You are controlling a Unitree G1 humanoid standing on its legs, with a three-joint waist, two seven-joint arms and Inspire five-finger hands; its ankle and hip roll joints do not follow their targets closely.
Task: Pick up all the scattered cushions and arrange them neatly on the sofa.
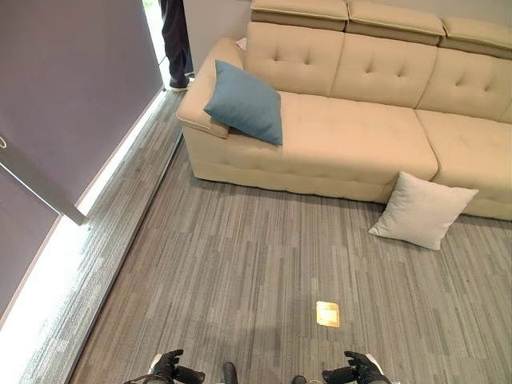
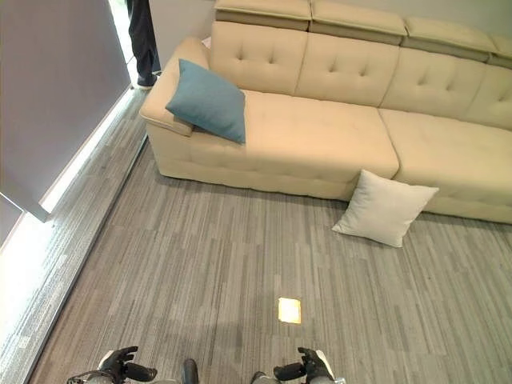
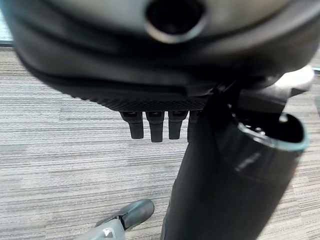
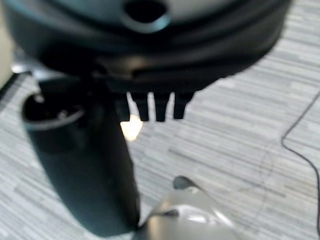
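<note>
White cushion: I see the white cushion [image 1: 422,210] standing tilted on the floor [image 1: 264,272], leaning against the front of the sofa [image 1: 360,136] near the seam between two seat sections.
Blue cushion: the blue cushion [image 1: 246,102] is already on the sofa, propped at an angle against the left armrest, with its lower corner on the seat.
Sofa: beige, tufted, with raised headrests along the back; it runs across the far side of my view.
Left robot hand: the left robot hand [image 1: 168,366] sits low at the near edge of my head view, well apart from both cushions; in its wrist view the fingers [image 3: 156,126] hang straight and hold nothing.
Right robot hand: the right robot hand [image 1: 362,368] is low at the near edge too, fingers [image 4: 161,107] straight and spread, nothing in them.
Floor: grey striped carpet, with a small bright patch [image 1: 327,314] between me and the white cushion.
Person: dark trouser legs and a shoe [image 1: 177,40] stand beyond the sofa's left end.
Wall panel: a grey panel [image 1: 72,88] on my left.
</note>
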